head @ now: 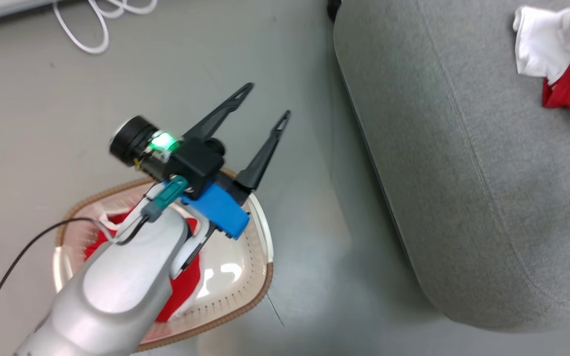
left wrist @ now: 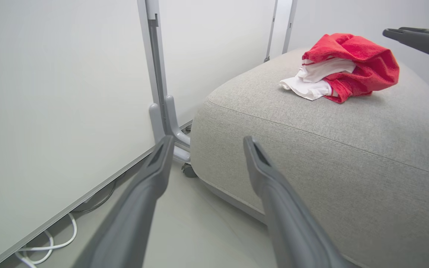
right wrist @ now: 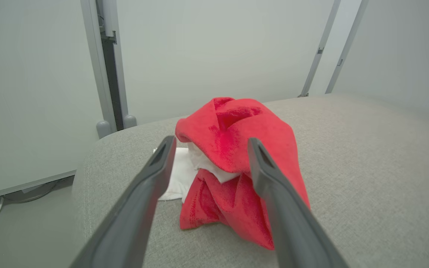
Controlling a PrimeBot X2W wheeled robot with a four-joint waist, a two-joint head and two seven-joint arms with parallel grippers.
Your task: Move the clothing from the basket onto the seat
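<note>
L forearm [head: 117, 287] hangs over basket [head: 260, 291], red garment [head: 183, 291] inside (mostly hidden). L gripper [head: 268, 100] fingers well apart, empty, pointing toward seat [head: 438, 173], above floor [head: 305, 237] between basket and seat. Second garment [right wrist: 237, 156] bunched on seat, no clear long axis, white trim toward seat edge. R gripper [right wrist: 210, 140] spread wide, empty, close by heap; contact unclear.

A crumpled red garment [right wrist: 237, 149] with white trim lies heaped on top of the grey woven seat [right wrist: 367, 167], near one rounded end. On the floor beside the seat stands the white perforated basket [head: 235, 287] with its brown rim, and a second red garment [head: 186, 287] lies inside it.
</note>
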